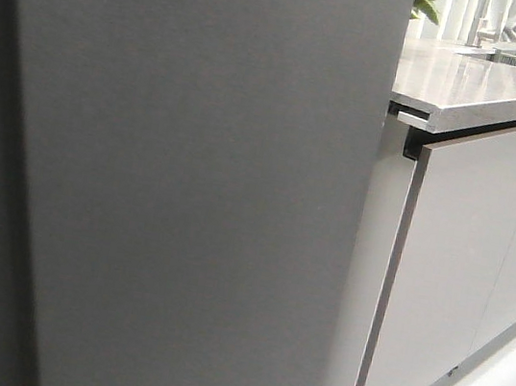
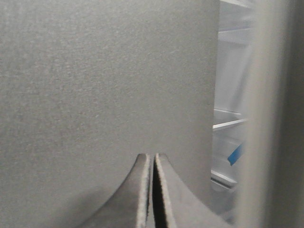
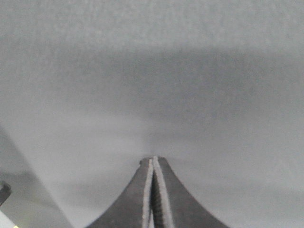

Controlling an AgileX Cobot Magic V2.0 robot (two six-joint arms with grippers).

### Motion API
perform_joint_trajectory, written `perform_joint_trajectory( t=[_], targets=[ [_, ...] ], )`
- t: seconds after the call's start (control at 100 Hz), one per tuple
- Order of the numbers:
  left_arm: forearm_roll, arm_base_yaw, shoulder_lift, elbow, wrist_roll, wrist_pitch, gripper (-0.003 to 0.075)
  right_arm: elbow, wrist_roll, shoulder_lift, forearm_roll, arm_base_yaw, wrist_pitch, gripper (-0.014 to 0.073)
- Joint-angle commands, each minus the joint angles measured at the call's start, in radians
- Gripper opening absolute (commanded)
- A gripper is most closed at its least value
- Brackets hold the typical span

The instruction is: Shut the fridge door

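Observation:
The fridge door (image 1: 191,183) fills most of the front view with its matte dark grey outer face, very close to the camera. It also fills the left wrist view (image 2: 104,80) and the right wrist view (image 3: 152,76). My left gripper (image 2: 153,156) is shut and empty, its tips at or touching the door's outer face near the door's edge. My right gripper (image 3: 153,160) is shut and empty, its tips right against the door's face. Neither gripper shows in the front view.
Past the door's edge, the left wrist view shows the fridge interior with white glass shelves (image 2: 229,124) and blue tape (image 2: 235,154). Light grey cabinet fronts (image 1: 460,272) under a grey countertop (image 1: 488,87) stand right of the door.

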Motion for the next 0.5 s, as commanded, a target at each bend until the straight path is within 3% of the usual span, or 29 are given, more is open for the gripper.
perform_joint_trajectory(
  t=[0.0, 0.49],
  targets=[
    [-0.004, -0.005, -0.01, 0.035, -0.004, -0.073, -0.002, -0.058, -0.02, 0.04, 0.013, -0.003, -0.12, -0.0045],
    [-0.004, -0.005, -0.01, 0.035, -0.004, -0.073, -0.002, -0.14, -0.022, 0.16, -0.009, -0.003, -0.129, -0.0044]
  ],
)
